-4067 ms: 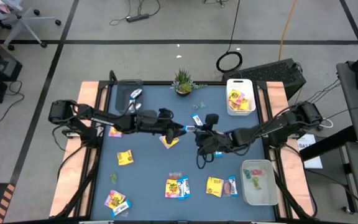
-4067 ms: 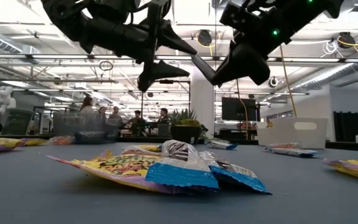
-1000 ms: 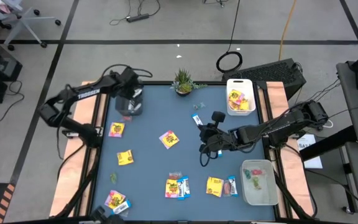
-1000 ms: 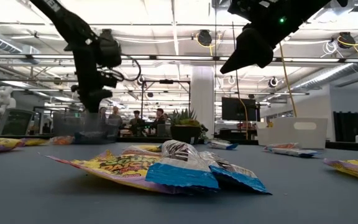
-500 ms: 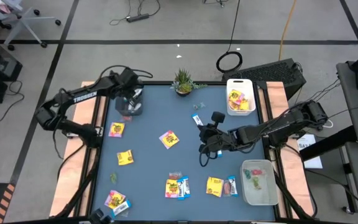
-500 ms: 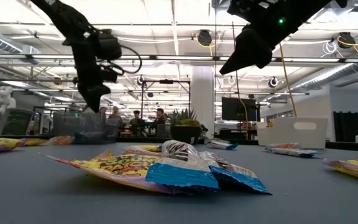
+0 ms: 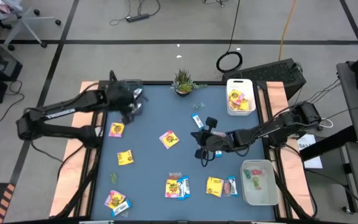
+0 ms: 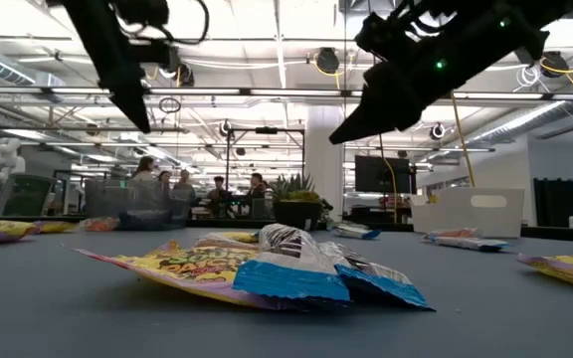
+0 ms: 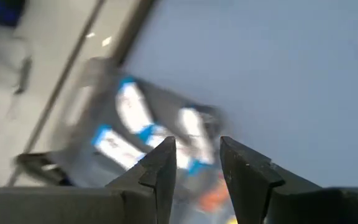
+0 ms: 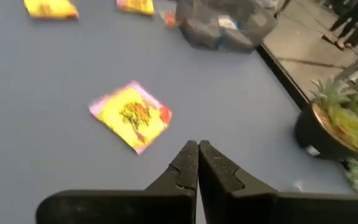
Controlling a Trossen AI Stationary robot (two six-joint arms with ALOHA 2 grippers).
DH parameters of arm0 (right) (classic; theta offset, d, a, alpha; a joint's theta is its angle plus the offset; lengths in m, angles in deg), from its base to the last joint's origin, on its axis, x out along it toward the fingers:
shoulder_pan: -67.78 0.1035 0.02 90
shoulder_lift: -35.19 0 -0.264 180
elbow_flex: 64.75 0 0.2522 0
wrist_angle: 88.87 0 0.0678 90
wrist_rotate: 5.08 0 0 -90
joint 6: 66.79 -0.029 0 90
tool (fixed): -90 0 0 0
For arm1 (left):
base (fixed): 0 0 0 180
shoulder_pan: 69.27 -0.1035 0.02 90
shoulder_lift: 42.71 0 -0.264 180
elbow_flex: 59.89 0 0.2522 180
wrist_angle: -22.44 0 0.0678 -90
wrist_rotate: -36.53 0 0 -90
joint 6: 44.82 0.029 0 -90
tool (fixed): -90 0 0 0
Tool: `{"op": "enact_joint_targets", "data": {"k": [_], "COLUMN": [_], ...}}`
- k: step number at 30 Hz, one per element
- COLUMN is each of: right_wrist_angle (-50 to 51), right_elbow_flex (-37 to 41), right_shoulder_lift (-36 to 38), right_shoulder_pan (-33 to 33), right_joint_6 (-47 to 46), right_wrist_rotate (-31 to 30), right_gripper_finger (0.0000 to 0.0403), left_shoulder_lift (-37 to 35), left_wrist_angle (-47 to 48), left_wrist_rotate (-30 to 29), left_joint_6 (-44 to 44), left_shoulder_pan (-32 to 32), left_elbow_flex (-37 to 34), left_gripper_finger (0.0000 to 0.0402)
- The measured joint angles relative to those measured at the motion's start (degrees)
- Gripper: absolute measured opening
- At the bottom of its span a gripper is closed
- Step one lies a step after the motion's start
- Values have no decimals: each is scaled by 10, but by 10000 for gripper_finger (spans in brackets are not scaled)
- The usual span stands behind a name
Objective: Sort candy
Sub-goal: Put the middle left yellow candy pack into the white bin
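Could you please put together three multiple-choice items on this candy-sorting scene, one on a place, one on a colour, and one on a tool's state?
1. Where does the potted plant stand?
A. At the table's far edge, near the middle
B. Inside the lower right bin
C. Beside the left arm's base

2. What main colour is the packet lying ahead of the right tool?
A. Blue
B. Yellow
C. White

3. How do the right tool's fingers stand?
A. Wide open
B. Shut on a blue bar
C. Shut together, empty

Answers:
1 A: the high view shows the plant on the far edge, left of the white bin.
2 B: the right wrist view shows a yellow face with pink edging.
3 C: the right wrist view shows the fingers touching with nothing between.
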State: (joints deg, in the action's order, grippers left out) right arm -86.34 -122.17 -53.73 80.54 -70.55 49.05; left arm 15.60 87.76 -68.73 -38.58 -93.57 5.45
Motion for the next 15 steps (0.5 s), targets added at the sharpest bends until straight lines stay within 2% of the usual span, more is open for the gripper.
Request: {"op": "enact_joint_targets", "data": {"k": [7, 15], "right_wrist_angle": [-20, -14], "right_elbow_flex": [7, 7], "right_shoulder_lift": [0, 0], "right_shoulder_pan": [1, 5], "right_joint_6": [1, -1], "right_wrist_rotate": [0, 0], "right_gripper_finger": [0, 0], "left_shoulder_lift": [-1, 76], "left_wrist_angle": [62, 60], "left_wrist_rotate": [44, 57], "left_joint_6": [-116, -183], "left_shoulder_pan": [204, 414], "left_elbow_flex": [0, 0], "left_gripper_finger": [98, 88]}}
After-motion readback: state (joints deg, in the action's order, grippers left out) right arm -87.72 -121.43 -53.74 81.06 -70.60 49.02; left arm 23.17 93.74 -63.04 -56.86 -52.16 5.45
